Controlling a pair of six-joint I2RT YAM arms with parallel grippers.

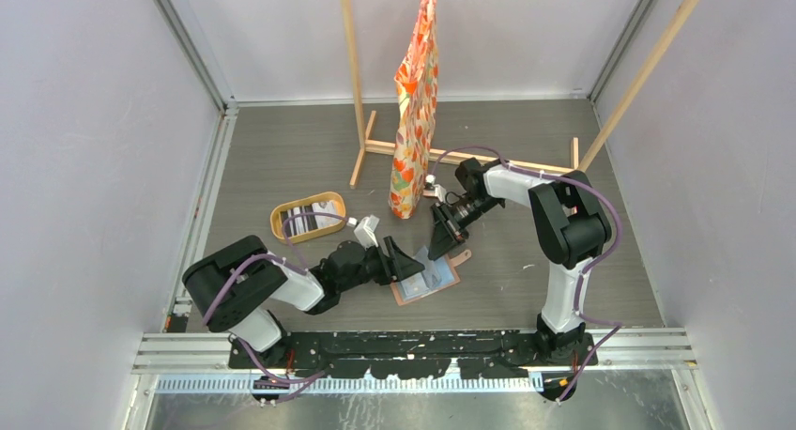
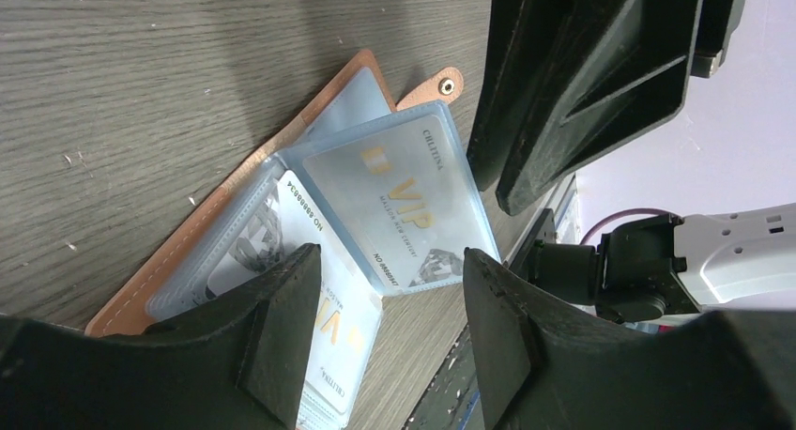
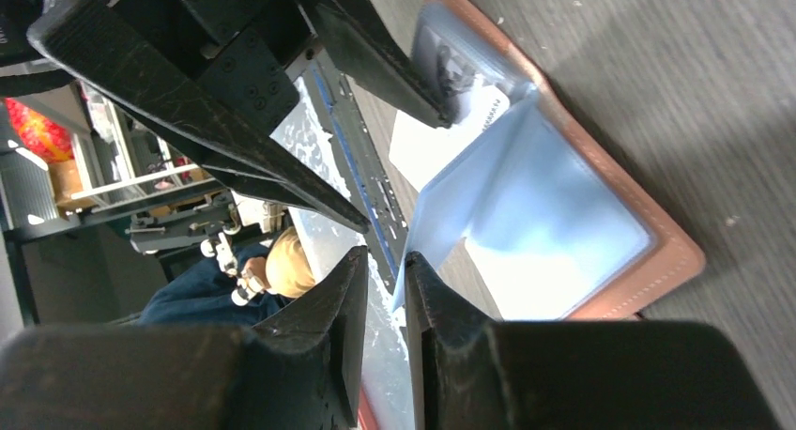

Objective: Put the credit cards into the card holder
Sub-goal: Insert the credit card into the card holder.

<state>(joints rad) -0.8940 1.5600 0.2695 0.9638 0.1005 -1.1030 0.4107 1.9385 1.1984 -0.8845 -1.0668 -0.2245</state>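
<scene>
My right gripper (image 3: 385, 261) has its jaws nearly together, with only a slit between them. The corner of one clear blue leaf (image 3: 526, 195) of the card holder (image 3: 678, 253) runs into that slit, so I am closing on that leaf and it stands tilted up off the rest.

My left gripper (image 2: 390, 266) stands wide with nothing between its fingers (image 2: 272, 336). It hangs low over the near half of the open holder, one finger above the lower sleeves and the other off to the side of them. I cannot tell whether either finger touches the plastic.

There is one card holder. It lies open on the table (image 1: 282, 148) between my two grippers, leather side down. Its snap tab (image 2: 441, 84) sticks out past the leather edge, just beside my right gripper.

I can count two credit cards inside it, both pale with gold VIP lettering. One (image 2: 394, 205) is in the raised leaf and one (image 2: 329, 341) is in the sleeve under my left finger. A dark graphic shows beside the second card. It may be part of that card or belong to a third; I cannot tell which.

One oval yellow-rimmed tray (image 1: 275, 222) sits on the table beyond my left arm, apart from the holder. What lies in it is too small to count.

One orange patterned bag (image 1: 416, 101) hangs from a wooden rack (image 1: 352, 64) farther back, beyond my right gripper.
</scene>
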